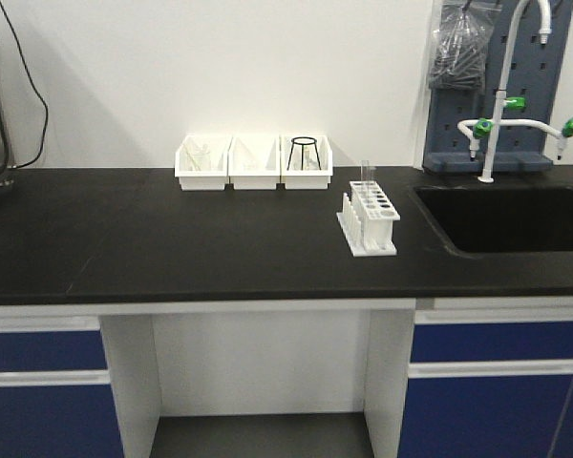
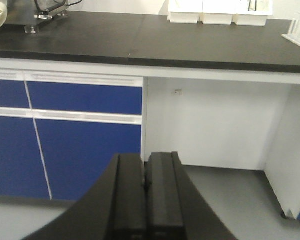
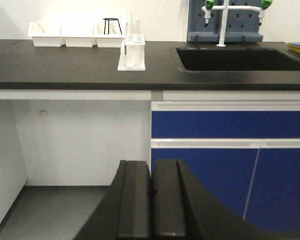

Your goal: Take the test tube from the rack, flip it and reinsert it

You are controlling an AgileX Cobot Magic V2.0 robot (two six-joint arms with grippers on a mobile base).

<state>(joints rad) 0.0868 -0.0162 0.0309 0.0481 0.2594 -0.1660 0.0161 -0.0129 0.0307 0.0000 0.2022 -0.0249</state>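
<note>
White rack (image 1: 370, 221) with a clear test tube (image 1: 366, 173) upright stands beside the sink's (image 1: 516, 218) left edge on the black countertop (image 1: 172, 239). Left gripper (image 2: 145, 200) and right gripper (image 3: 151, 200) are pressed together.

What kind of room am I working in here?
Most likely a laboratory: a black bench with a built-in sink, a tall tap with green valves, and a white tube rack on the bench.
</note>
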